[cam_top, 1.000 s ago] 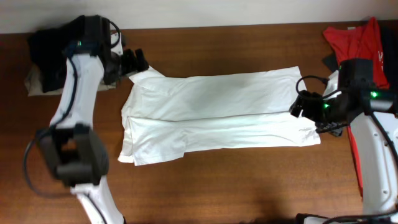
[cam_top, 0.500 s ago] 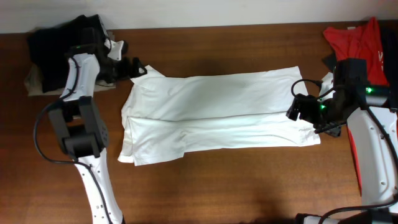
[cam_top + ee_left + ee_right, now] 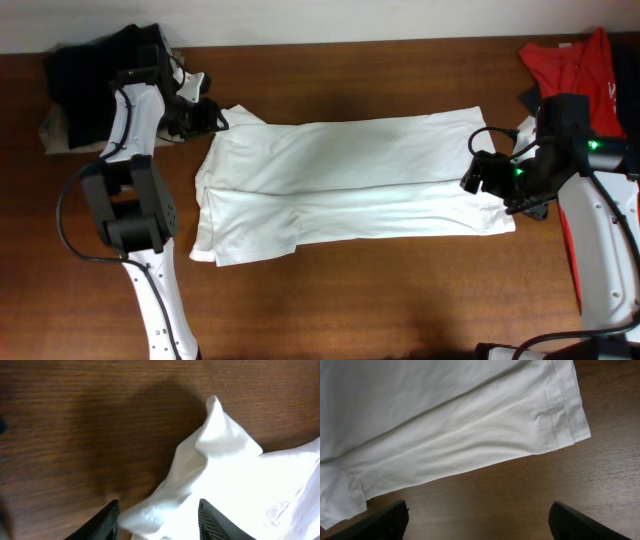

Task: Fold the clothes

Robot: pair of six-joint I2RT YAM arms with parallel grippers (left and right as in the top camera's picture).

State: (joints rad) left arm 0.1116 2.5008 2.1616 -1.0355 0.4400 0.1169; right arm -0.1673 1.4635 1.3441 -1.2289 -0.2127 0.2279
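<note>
The clothes (image 3: 350,185), a white T-shirt folded lengthwise, lie across the middle of the brown table (image 3: 350,300). My left gripper (image 3: 212,118) is at their far left corner. In the left wrist view a bunched white corner (image 3: 220,450) lies between my left gripper's (image 3: 159,522) dark fingers (image 3: 107,521), which stand partly apart around it. My right gripper (image 3: 476,180) hovers at the clothes' right hem. In the right wrist view the hem (image 3: 565,410) lies ahead, and my right gripper (image 3: 480,522) is wide open over bare wood.
A red shirt (image 3: 580,60) lies at the back right corner, behind the right arm. A black garment (image 3: 85,65) sits on a beige one (image 3: 55,135) at the back left, just behind the left arm.
My left gripper has drawn in onto the shirt's corner and its jaws have narrowed around the cloth. The right gripper edged slightly left, then stayed still and open.
</note>
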